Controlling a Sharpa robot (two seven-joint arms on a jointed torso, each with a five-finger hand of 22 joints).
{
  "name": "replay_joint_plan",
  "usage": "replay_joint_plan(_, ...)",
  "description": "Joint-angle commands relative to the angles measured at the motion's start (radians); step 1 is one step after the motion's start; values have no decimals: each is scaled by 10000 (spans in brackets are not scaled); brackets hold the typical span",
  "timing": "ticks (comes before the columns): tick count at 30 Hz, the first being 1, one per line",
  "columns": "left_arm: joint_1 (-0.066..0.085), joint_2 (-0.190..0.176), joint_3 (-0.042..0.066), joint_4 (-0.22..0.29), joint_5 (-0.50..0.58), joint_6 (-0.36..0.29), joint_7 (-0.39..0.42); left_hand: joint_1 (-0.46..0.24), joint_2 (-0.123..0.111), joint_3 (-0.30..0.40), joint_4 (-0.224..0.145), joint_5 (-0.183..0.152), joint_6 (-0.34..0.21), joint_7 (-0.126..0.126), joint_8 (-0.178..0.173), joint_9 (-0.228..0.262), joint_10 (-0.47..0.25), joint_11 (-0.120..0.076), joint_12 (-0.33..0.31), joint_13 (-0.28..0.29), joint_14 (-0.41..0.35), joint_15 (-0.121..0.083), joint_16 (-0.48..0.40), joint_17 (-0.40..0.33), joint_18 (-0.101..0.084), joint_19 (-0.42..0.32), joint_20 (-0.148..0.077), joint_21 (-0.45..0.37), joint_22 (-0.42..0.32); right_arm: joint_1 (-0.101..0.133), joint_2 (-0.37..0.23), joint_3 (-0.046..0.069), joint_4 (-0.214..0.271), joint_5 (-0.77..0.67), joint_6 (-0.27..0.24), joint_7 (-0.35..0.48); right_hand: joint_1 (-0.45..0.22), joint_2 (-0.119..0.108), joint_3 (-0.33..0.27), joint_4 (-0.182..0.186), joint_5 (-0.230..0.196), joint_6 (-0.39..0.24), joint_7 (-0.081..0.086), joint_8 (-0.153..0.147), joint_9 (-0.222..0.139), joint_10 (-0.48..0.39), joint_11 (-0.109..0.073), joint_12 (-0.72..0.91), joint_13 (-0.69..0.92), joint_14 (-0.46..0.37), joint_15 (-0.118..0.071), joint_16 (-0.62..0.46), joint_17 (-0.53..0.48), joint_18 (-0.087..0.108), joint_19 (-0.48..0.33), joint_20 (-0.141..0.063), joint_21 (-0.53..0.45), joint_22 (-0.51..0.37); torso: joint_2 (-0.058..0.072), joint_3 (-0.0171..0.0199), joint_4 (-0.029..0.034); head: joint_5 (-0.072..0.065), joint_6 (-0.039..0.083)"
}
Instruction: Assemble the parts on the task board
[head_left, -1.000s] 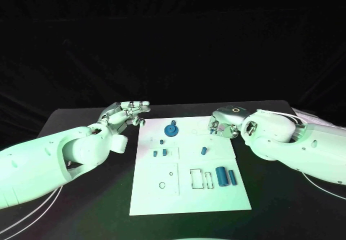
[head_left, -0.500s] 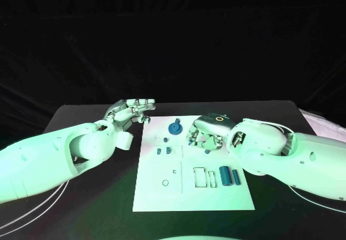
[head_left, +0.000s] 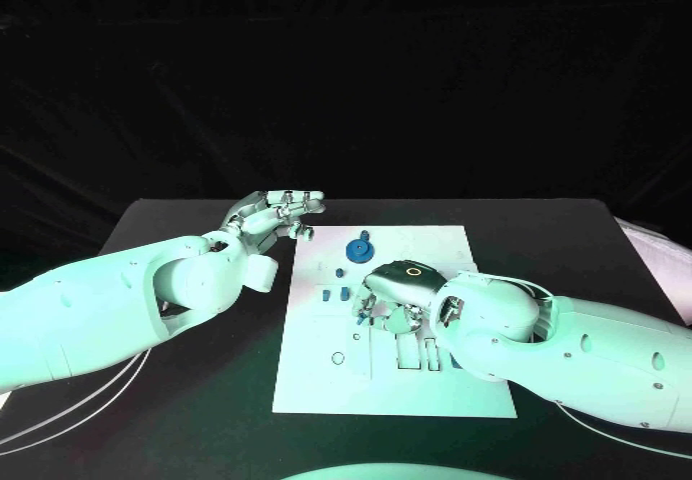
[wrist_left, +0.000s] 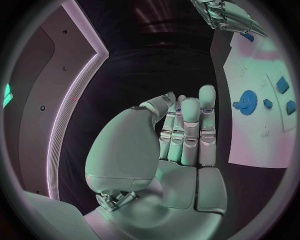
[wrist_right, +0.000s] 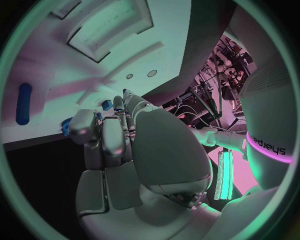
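The white task board (head_left: 325, 385) lies in the middle of the black table. A blue gear (head_left: 359, 248) sits near its far edge, with small blue parts (head_left: 335, 294) just nearer. My right hand (head_left: 392, 300) hangs over the board's middle, fingers curled down towards the surface. A small blue part (wrist_left: 247, 36) shows right at its fingertips (wrist_left: 225, 17); whether it is held is hidden. My left hand (head_left: 277, 214) hovers off the board's far left corner, fingers straight and side by side (wrist_left: 187, 125), holding nothing. A blue cylinder (wrist_right: 24, 103) lies on the board (wrist_right: 62, 65).
Rectangular recesses (wrist_right: 109, 25) and small round holes (head_left: 338, 358) mark the board. My right forearm (head_left: 577, 350) covers the board's near right part. Black table (head_left: 173, 400) surrounds the board on all sides.
My right hand has swung from the board's right edge in over its middle, now covering the small blue part there. The left hand has stayed by the far left corner.
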Motion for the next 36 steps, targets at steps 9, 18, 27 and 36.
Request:
replay_joint_plan(9,2,0,7,62,44,118,8,54,33,-60,-17,68,-45,4,42,-11,-82,3,71,11,-2,-38,38,-25,144,34,-14,-6,-16,-164,261,-32,-207,-284,498,137,-142,14,89,5,-9,41,63,46,9,25,52,-66,6,295,4,39,13,-13,66,33,28,-12,-10,18,-8,76,-67)
replay_joint_plan(18,2,-8,7,45,44,138,-33,54,34,-66,-20,68,-51,6,40,-13,-88,5,73,11,-4,-37,36,-36,144,36,-13,-11,-20,-179,261,-38,-209,-368,667,84,-272,-19,120,4,-101,38,65,36,13,39,61,-106,11,290,18,50,18,-11,61,51,34,-8,-16,16,-10,111,-110)
replay_joint_plan(27,2,-11,7,29,44,150,-57,54,34,-66,-20,68,-51,6,40,-13,-88,5,73,11,-4,-37,36,-36,144,36,-13,-11,-20,-181,275,-42,-206,-400,851,56,-318,-38,125,0,-140,42,60,35,16,47,60,-119,12,289,19,59,26,-12,63,56,40,1,-15,8,-8,107,-123)
replay_joint_plan(36,2,-8,7,32,44,174,-83,54,34,-66,-20,68,-51,6,40,-13,-88,5,73,11,-4,-37,36,-36,144,36,-13,-11,-20,-182,370,-57,-339,-540,965,-13,-318,-38,125,0,-140,42,60,35,16,47,60,-119,12,289,19,59,26,-12,63,56,40,1,-13,5,-7,121,-131)
